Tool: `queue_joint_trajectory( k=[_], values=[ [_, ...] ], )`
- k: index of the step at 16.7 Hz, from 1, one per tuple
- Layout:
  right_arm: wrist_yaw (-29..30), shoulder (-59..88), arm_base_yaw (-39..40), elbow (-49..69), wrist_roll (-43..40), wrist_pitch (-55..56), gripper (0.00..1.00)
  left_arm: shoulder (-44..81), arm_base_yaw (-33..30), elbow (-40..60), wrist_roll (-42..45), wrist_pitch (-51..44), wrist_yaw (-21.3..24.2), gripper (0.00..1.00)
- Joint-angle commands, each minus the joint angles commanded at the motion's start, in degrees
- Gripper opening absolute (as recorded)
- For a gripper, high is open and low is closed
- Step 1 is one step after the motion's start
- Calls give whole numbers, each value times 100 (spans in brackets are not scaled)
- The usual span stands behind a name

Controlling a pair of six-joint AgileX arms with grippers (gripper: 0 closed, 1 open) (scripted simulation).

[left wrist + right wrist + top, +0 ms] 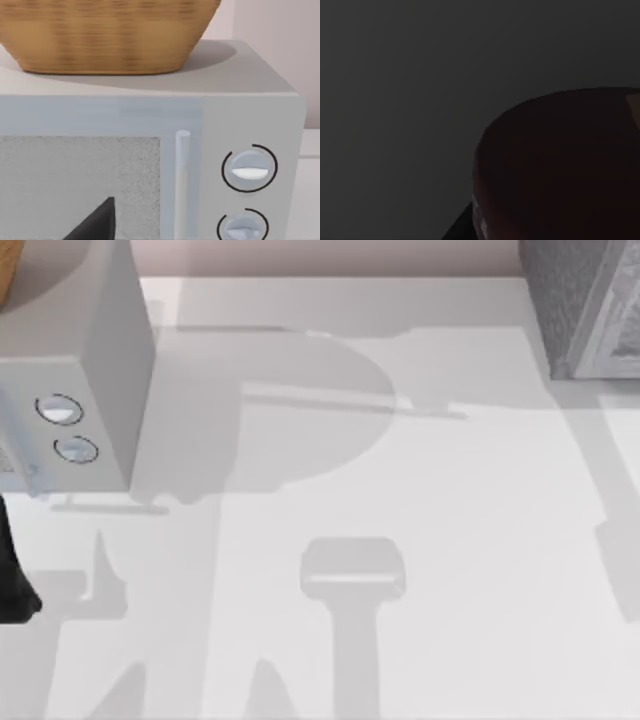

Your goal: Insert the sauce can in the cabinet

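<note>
One cabinet (580,300), table's right.

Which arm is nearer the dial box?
Left, as far as shown. The left arm sits at the table's left edge in front of the dial box, its finger close to its front. The right wrist view is dark, so the right arm can't be placed.

Open table (400,500) between dialled box (90,370) and cabinet (585,305).

Soft grey shadows across bright white table (450,540); right wrist view dark.
</note>
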Motion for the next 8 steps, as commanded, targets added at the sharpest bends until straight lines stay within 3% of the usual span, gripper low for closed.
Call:
queue_joint_trajectory(
  k=[2,8],
  values=[
    [0,0,0,0,0,0,98,0,0,0,0,0,0,100],
    [0,0,0,0,0,0,100,0,0,0,0,0,0,100]
  ],
)
